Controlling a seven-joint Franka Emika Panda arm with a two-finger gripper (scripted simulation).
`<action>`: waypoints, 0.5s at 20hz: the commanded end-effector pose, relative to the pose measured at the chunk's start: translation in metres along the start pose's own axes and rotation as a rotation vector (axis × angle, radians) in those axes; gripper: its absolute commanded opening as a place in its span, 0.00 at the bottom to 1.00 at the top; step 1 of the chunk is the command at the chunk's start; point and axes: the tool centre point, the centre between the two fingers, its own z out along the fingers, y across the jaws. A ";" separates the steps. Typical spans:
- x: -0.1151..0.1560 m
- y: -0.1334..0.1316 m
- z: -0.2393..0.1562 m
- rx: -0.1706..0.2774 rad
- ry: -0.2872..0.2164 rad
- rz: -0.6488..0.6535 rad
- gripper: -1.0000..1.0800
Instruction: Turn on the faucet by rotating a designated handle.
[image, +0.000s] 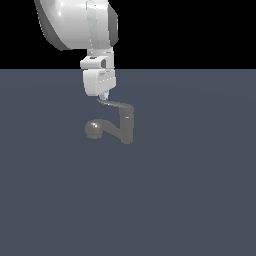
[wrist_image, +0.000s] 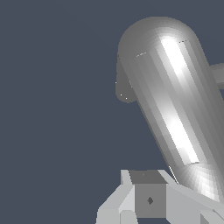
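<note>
My hand (image: 103, 96) is hovering at the tip of the handle (image: 116, 104) atop the faucet (image: 126, 125). I cannot tell how wide it is standing.

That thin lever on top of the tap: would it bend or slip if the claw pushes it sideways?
The handle looks like solid grey metal, so it is probably stiff and swings rather than bends. Its smooth, shiny finish suggests the claw might slide along it. The faucet stands upright on a stout body, so tipping seems unlikely.
</note>
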 end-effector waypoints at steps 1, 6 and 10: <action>-0.003 0.010 0.000 -0.005 0.001 -0.003 0.00; -0.005 0.024 0.000 -0.005 0.001 -0.003 0.00; -0.006 0.032 0.000 -0.005 0.001 -0.002 0.00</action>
